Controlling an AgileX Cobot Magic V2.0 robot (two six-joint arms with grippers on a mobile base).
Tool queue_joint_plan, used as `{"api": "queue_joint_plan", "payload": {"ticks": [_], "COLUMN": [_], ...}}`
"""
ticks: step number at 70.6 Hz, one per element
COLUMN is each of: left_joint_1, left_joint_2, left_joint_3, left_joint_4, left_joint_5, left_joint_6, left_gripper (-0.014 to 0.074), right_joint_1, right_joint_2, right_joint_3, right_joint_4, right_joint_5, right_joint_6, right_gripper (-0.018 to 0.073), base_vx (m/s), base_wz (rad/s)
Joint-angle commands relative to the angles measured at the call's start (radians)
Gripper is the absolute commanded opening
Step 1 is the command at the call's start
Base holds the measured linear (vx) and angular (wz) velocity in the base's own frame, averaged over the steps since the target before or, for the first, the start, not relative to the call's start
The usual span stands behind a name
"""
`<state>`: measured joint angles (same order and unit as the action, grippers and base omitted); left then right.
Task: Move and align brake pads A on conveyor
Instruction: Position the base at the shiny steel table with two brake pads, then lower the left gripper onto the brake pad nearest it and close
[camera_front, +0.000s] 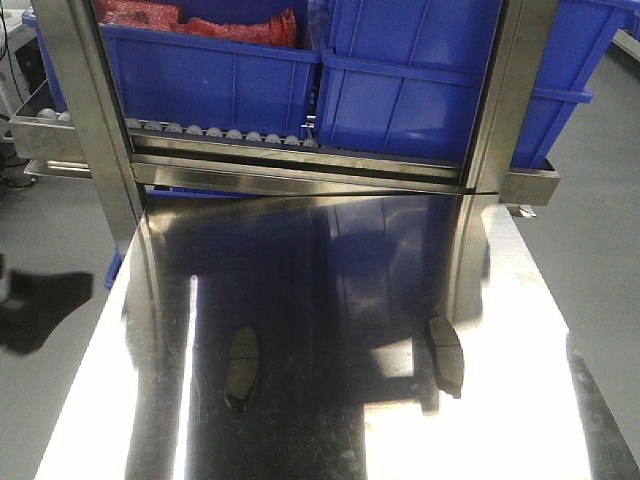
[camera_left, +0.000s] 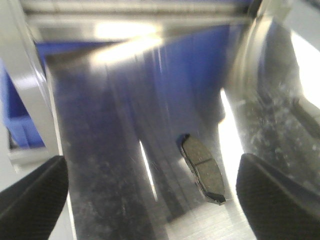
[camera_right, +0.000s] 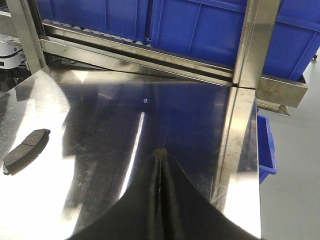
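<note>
Two brake pads A lie on the shiny steel table (camera_front: 330, 250), a left pad (camera_front: 241, 365) and a right pad (camera_front: 447, 352), both lengthwise. No dark conveyor belt is in view, and only my left gripper shows in the front view, at the left edge. My left gripper (camera_left: 150, 167) is open and empty above the table. One grey-brown pad (camera_left: 202, 170) lies ahead of it, nearer its right finger (camera_left: 272, 195). My right gripper (camera_right: 160, 153) is shut, fingers pressed together, with only a small brownish speck at the tip. A pad (camera_right: 26, 149) lies far to its left.
A steel rack stands at the table's far end, with upright posts at the left (camera_front: 85, 110) and right (camera_front: 505, 100) and a roller rail (camera_front: 220, 132). It carries blue bins (camera_front: 420, 70), one holding red bags (camera_front: 200, 20). Another blue bin (camera_right: 266, 150) sits beyond the table's right edge.
</note>
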<state>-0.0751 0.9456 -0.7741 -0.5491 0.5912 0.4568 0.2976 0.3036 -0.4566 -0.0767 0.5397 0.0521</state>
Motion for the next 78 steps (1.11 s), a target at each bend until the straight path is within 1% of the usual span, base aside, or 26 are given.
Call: {"api": "queue_joint_plan", "payload": {"ticks": [1,5,8,12,15,19,22,23,27,32,35,36,39,44,48,55,63,78], "left_joint_1": [-0.008,-0.018,-0.037,-0.071,-0.111,-0.165,-0.217,-0.232,-0.291,-0.338,-0.363,-0.373,-0.408,-0.449,-0.466,-0.465,-0.460,-0.460], "left_joint_2": [0.130,0.217,0.270,0.344,0.391,0.457,0.498,0.518,0.568,0.625,0.664,0.676,0.712,0.776,0.831,0.893,0.924,0.956], "left_joint_3": [-0.115,-0.162,-0.197,-0.235,-0.266,-0.301,-0.329,-0.337,-0.373,-0.409,-0.431,-0.439,-0.465,-0.508,-0.545,-0.590,-0.601,-0.601], "left_joint_4": [-0.031,-0.028,-0.009,0.034,0.088,0.164,0.237,0.258,0.346,0.412,0.435,0.441,0.451,0.458,0.459,0.462,0.475,0.475], "left_joint_5": [0.001,0.006,0.001,-0.004,-0.006,-0.007,-0.007,-0.005,0.001,0.022,0.039,0.042,0.046,0.063,0.095,0.146,0.149,0.150], "left_joint_6": [-0.016,-0.032,-0.058,-0.113,-0.166,-0.264,-0.339,-0.382,-0.505,-0.659,-0.733,-0.746,-0.762,-0.776,-0.780,-0.836,-0.897,-0.915], "left_gripper": [0.0624,0.0622,0.0621,0.0614,0.0611,0.0610,0.0611,0.0611,0.0610,0.0606,0.0605,0.0606,0.0603,0.0593,0.0591,0.0591,0.0591,0.0589], "right_joint_1": [-0.003,-0.003,-0.003,-0.003,-0.003,-0.003,-0.003,-0.003,-0.003,-0.003,-0.003,-0.003,-0.003,-0.003,-0.003,-0.003,-0.003,-0.003], "right_joint_2": [0.009,0.009,0.009,0.009,0.009,0.009,0.009,0.009,0.009,0.009,0.009,0.009,0.009,0.009,0.009,0.009,0.009,0.009], "right_joint_3": [-0.028,-0.028,-0.028,-0.028,-0.028,-0.028,-0.028,-0.028,-0.028,-0.028,-0.028,-0.028,-0.028,-0.028,-0.028,-0.028,-0.028,-0.028], "right_joint_4": [-0.007,-0.007,-0.007,-0.007,-0.007,-0.007,-0.007,-0.007,-0.007,-0.007,-0.007,-0.007,-0.007,-0.007,-0.007,-0.007,-0.007,-0.007], "right_joint_5": [-0.074,-0.074,-0.074,-0.074,-0.074,-0.074,-0.074,-0.074,-0.074,-0.074,-0.074,-0.074,-0.074,-0.074,-0.074,-0.074,-0.074,-0.074], "right_joint_6": [0.000,0.000,0.000,0.000,0.000,0.000,0.000,0.000,0.000,0.000,0.000,0.000,0.000,0.000,0.000,0.000,0.000,0.000], "right_gripper": [-0.0009,-0.0009,-0.0009,-0.0009,-0.0009,-0.0009,-0.0009,-0.0009,-0.0009,-0.0009,-0.0009,-0.0009,-0.0009,-0.0009,-0.0009,-0.0009,-0.0009,-0.0009], "base_vx": [0.00,0.00,0.00,0.00,0.00,0.00,0.00,0.00,0.00,0.00,0.00,0.00,0.00,0.00,0.00,0.00,0.00,0.00], "base_wz": [0.00,0.00,0.00,0.00,0.00,0.00,0.00,0.00,0.00,0.00,0.00,0.00,0.00,0.00,0.00,0.00,0.00,0.00]}}
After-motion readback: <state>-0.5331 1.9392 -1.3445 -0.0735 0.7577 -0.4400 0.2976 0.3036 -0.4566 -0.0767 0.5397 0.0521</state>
